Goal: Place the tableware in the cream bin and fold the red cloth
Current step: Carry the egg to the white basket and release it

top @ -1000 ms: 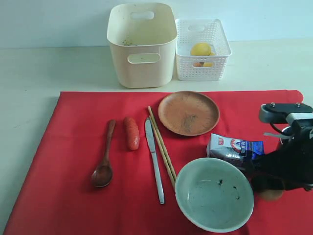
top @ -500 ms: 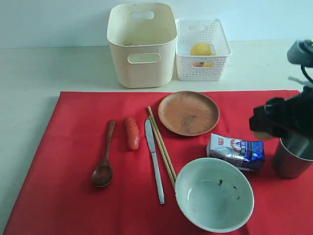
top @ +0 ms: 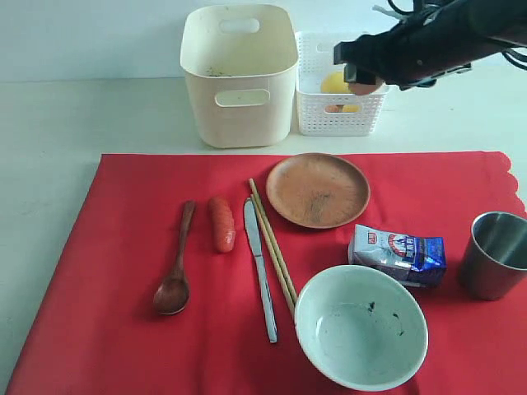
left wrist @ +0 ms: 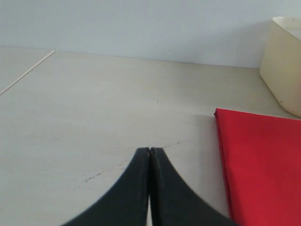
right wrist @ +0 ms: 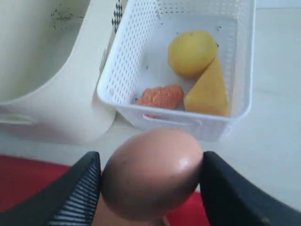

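On the red cloth (top: 123,271) lie a brown plate (top: 317,190), a wooden spoon (top: 175,263), a steel knife (top: 260,269), chopsticks (top: 272,246), a pale bowl (top: 361,326) and a steel cup (top: 496,255). The cream bin (top: 239,74) stands behind the cloth. My right gripper (top: 362,78) hangs over the white lattice basket (top: 366,115), shut on a brown egg (right wrist: 151,173). My left gripper (left wrist: 149,151) is shut with nothing in it, over bare table beside the cloth's edge (left wrist: 263,160); it does not show in the exterior view.
A milk carton (top: 398,253) lies between bowl and cup. An orange-red sausage-shaped food item (top: 221,223) lies beside the spoon. The lattice basket (right wrist: 235,61) holds a yellow round fruit (right wrist: 193,52), a yellow wedge (right wrist: 210,92) and an orange piece (right wrist: 161,96).
My right arm has risen from the cloth's right side near the cup and swung back to above the lattice basket, carrying the egg. The tableware has not moved.
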Available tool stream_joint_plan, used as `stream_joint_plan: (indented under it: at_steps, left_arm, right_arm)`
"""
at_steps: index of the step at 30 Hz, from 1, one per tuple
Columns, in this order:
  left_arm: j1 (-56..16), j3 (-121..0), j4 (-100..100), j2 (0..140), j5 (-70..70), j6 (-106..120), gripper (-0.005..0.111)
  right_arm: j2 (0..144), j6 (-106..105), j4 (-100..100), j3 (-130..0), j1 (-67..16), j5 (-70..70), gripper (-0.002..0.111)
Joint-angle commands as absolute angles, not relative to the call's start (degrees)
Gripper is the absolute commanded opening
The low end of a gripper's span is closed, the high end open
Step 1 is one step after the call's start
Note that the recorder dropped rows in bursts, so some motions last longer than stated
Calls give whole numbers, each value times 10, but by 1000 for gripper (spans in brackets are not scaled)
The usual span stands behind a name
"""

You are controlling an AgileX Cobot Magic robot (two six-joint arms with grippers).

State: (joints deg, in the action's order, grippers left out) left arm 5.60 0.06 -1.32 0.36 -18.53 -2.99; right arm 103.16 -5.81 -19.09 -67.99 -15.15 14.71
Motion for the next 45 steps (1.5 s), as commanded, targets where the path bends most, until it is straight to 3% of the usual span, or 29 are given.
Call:
stream_joint_plan:
  at_steps: [1, 10, 19, 24, 29, 35, 38, 45]
  left_arm:
    - [57, 0, -15, 0, -183, -34, 2]
    - [57, 0, -15, 0, -183, -34, 2]
    - [57, 0, -15, 0, -183, -34, 2]
    - [57, 0, -15, 0, -183, -34, 2]
    - [57, 0, -15, 0, -183, -34, 2]
    - [57, 0, -15, 0, -183, -34, 2]
    - [57, 0, -15, 0, -183, -34, 2]
    - [57, 0, -15, 0, -183, -34, 2]
  right_arm:
    - [1117, -64, -188, -783, -153, 134, 0]
    - [1224, -64, -159, -907, -153, 133, 0]
    - [1268, -64, -152, -933, -153, 132, 2]
    - [1268, -61, -148, -936, -153, 128, 22]
    - [1268, -60, -148, -936, -153, 123, 50]
    - [1260, -60, -148, -936, -153, 130, 70]
    - [1242, -60, -148, -936, -153, 136, 76]
    - [1181, -61, -125, -936, -153, 230, 75]
